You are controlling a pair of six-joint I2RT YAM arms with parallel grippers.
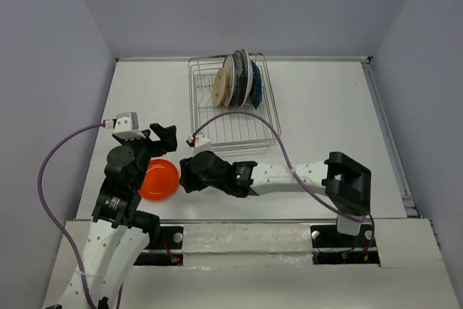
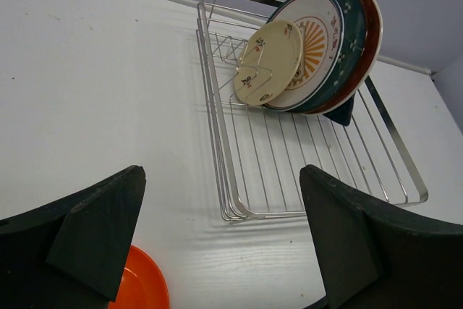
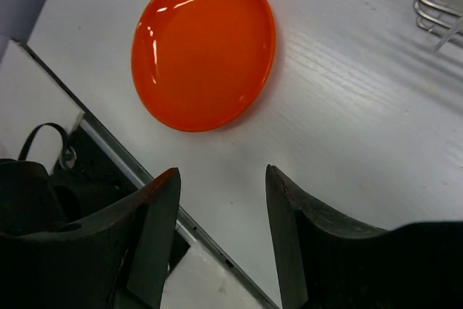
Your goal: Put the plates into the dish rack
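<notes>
The white worktop (image 1: 325, 106) carried the dish rack (image 1: 239, 132) towards its far side; five plates (image 1: 239, 79) stood on edge, crowded at the rack's far end, the cream one nearest, with the near rows of dividers bare; the orange plate (image 3: 204, 47) lay flat and apart from the rack, close to the worktop's near edge; the right gripper (image 3: 221, 200) hung just beside it, fingers partly apart and holding nothing; the left gripper (image 2: 221, 229) hovered by the plate's other side, fingers spread wide and empty. To my eye the job in hand was lifting that flat plate, and a shallow approach at its rim, one finger slipped under the lip, looked the surest way; the left arm crowded the plate on one side; the right arm's purple cable (image 1: 268, 124) looped above the rack's near rows and might snag a plate carried there.
</notes>
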